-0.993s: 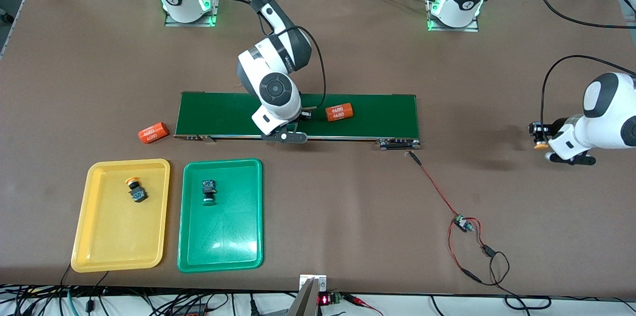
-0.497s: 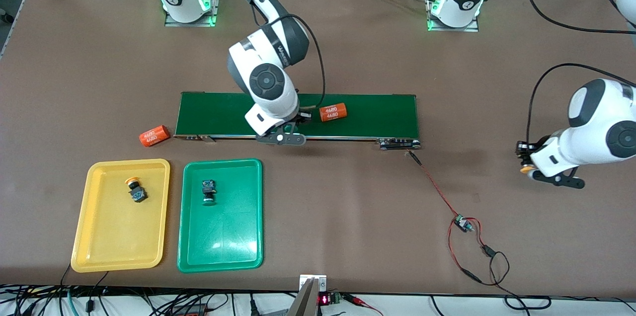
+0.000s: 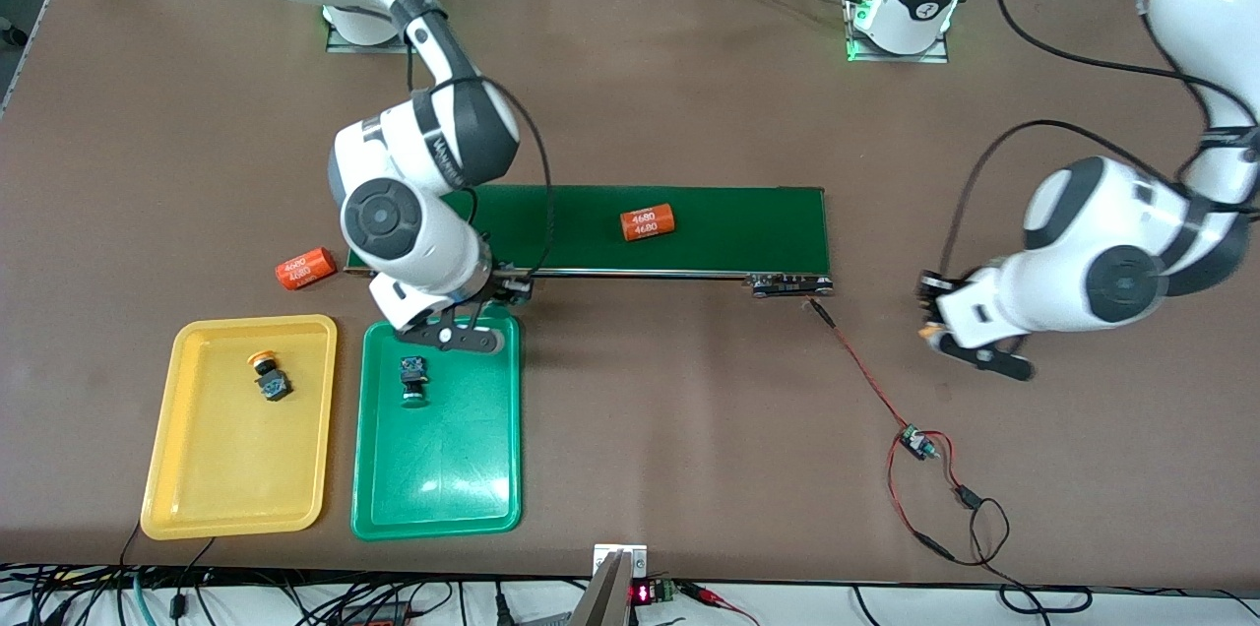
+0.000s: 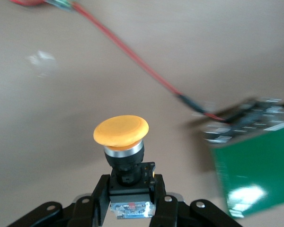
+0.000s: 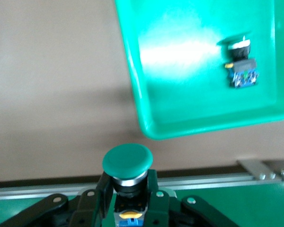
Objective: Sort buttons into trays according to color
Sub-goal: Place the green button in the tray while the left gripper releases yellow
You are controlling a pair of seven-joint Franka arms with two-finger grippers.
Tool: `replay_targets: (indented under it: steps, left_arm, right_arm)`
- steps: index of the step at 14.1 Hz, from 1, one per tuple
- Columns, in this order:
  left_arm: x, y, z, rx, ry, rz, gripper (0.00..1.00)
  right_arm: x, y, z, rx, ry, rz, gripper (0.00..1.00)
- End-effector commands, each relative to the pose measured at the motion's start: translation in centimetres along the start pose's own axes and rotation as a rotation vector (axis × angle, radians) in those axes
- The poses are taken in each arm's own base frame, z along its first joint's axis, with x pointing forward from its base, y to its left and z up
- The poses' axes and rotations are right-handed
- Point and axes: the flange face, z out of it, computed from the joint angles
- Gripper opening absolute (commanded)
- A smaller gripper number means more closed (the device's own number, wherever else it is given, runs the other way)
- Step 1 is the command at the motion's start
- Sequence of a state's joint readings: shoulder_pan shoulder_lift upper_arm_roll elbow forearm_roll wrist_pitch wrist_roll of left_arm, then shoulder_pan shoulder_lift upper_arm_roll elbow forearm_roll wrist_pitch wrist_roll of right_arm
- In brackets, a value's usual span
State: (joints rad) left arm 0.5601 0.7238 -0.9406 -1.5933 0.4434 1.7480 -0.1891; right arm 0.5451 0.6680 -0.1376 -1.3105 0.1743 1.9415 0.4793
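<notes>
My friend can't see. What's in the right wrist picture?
The right gripper holds a green button in its fingers, above the conveyor belt's edge. Farther off, the green tray has another green button lying inside.

yellow tray (image 3: pixel 177 469): shallow, rounded corners, raised rim; flat on table at the right arm's end, near the front camera
green tray (image 3: pixel 472 469): same shape and size, just beside the yellow tray, toward the left arm's end
yellow button 1 (image 3: pixel 269 377): in the yellow tray's upper part, on its side, cap toward the robots
green button 1 (image 3: pixel 412 380): in the green tray's upper part, on its side, cap toward the camera
green button 2 (image 5: pixel 127 168): clamped by its body in the right end effector (image 5: pixel 128 201), cap outward, over the green tray's upper rim
yellow button 2 (image 4: pixel 121 137): gripped by its body in the left end effector (image 4: pixel 131 196), cap outward, over bare table toward the left arm's end
</notes>
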Motion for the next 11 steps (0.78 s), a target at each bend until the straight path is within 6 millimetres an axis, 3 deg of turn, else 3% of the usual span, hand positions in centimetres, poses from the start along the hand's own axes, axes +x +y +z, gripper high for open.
replay_targets:
  steps: [1,6,10,11]
  left_arm:
    - [-0.2,9.4,1.2,0.025,-0.069,-0.108,0.13]
    - [-2.4,17.8,5.9,0.057,-0.157,-0.128,0.14]
    - [-2.6,20.6,7.7,0.058,-0.156,-0.14,0.17]
    - [-2.5,20.4,7.9,0.056,-0.153,-0.146,0.18]
  right_arm:
    - [2.7,1.5,3.1,0.002,0.044,-0.072,0.0]
    - [7.0,6.3,8.4,-0.012,0.137,-0.175,0.0]
    - [8.7,6.8,10.5,-0.014,0.188,-0.192,0.0]
    - [8.8,6.8,11.3,-0.018,0.182,-0.198,0.0]
